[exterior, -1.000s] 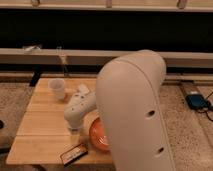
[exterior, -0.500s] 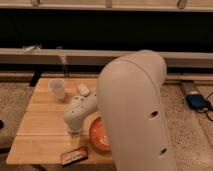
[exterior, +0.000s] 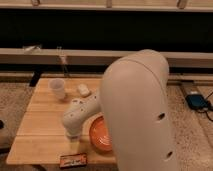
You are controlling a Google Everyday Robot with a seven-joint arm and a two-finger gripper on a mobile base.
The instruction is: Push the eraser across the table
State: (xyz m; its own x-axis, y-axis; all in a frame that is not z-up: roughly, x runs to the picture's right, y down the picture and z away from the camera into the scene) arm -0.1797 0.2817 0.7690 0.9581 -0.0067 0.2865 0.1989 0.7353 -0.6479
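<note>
A lab or test space, by the look of it — speckled hard floor (exterior: 15, 107), a long pale ledge (exterior: 75, 56) before dark panels beyond the gripper (exterior: 73, 134), which hangs over a small wooden table (exterior: 42, 120). Right of it, a blue device (exterior: 196, 101) with cables lies on the floor.

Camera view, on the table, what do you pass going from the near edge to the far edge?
Eraser at the near edge, then the gripper beside the orange plate, then the white lump and cup.
</note>
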